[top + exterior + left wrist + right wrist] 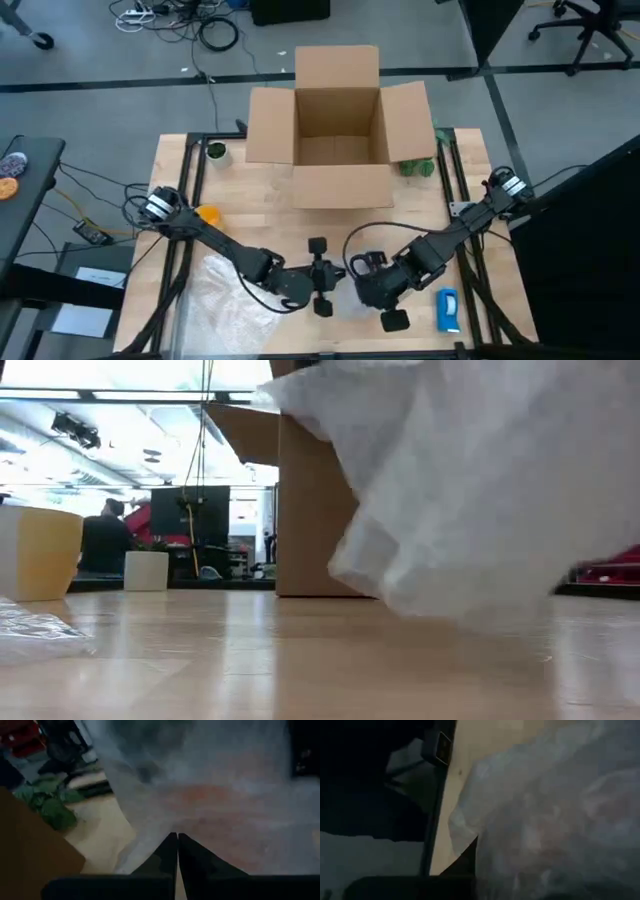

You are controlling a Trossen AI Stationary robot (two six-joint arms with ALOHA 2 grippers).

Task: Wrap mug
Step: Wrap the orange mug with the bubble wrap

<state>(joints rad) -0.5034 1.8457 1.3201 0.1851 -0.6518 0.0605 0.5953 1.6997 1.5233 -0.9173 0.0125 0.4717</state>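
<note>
Mug (pixel 207 213), small and orange, upright on the left part of the table (pixel 260 200) beside the left arm's base, well apart from both grippers and bare of any wrapping; in the low view seen at far left (pixel 38 552). Clear wrap sheet (pixel 228 292) spread over the table's front left, reaching as far as the grippers, with one part lifted off the wood (pixel 470 490). Left gripper (pixel 177 842) at front centre, fingers pressed together with the sheet fanning out from their tips, apparently pinched. Right gripper (pixel 385 300) just beside it; cannot tell how far open, the sheet filling its wrist view. Beyond, open cardboard box (pixel 338 120) at the back; flat blue-and-white object (pixel 447 310) at front right.
</note>
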